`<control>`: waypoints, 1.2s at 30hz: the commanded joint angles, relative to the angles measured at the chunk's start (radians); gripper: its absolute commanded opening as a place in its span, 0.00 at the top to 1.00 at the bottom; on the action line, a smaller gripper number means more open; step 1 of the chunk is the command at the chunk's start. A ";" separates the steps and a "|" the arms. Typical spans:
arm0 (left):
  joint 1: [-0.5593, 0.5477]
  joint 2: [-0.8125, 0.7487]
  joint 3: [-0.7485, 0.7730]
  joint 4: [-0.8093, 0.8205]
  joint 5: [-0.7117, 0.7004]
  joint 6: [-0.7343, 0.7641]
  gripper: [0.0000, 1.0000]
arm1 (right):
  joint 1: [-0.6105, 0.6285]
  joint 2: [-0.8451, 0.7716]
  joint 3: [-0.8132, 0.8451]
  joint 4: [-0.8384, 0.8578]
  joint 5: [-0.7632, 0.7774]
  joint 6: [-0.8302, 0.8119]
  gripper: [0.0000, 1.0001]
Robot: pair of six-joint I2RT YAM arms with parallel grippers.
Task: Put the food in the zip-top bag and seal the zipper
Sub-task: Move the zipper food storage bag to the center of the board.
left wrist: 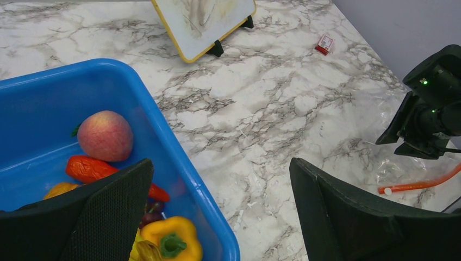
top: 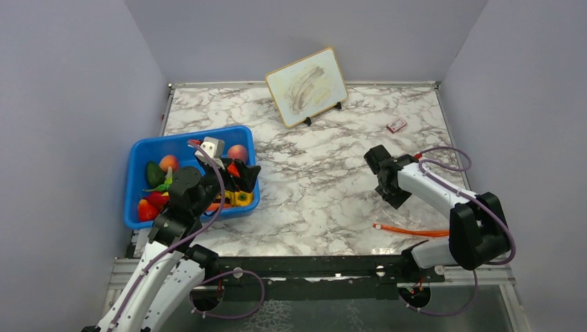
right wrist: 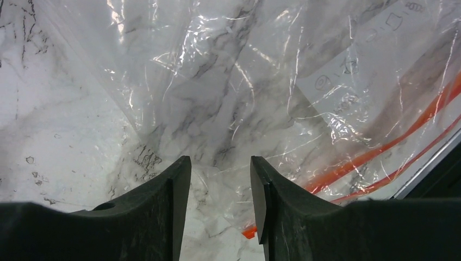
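Over the rigid blue plastic bin at the worktop's left, the left tool hangs with its jaws spread wide and nothing between them. Below it lie the toy foods, among them a round peach-coloured fruit and a yellow plastic pepper. None has reached the bag.

The clear, floppy zip-top bag lies flat on the marble worktop to the right, its thin orange-red zipper strip at the near side. The right tool sits low over the film with its jaws narrow, a slim gap showing and nothing clearly gripped.

Likely trouble: the bag's mouth looks collapsed, so closing there could pinch both layers together and keep it shut. The loose film may also slide when food is pushed at it. The smooth round peach may squirt from the wide jaws, or crowded pieces come up together.

Faint printed symbols show on the bag's film, too blurred to read. A small red packet carries a white label, also illegible.
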 commanded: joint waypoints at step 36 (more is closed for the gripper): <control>0.005 0.065 -0.045 0.139 0.190 -0.025 0.01 | -0.004 -0.236 -0.136 0.836 -0.776 -0.418 0.99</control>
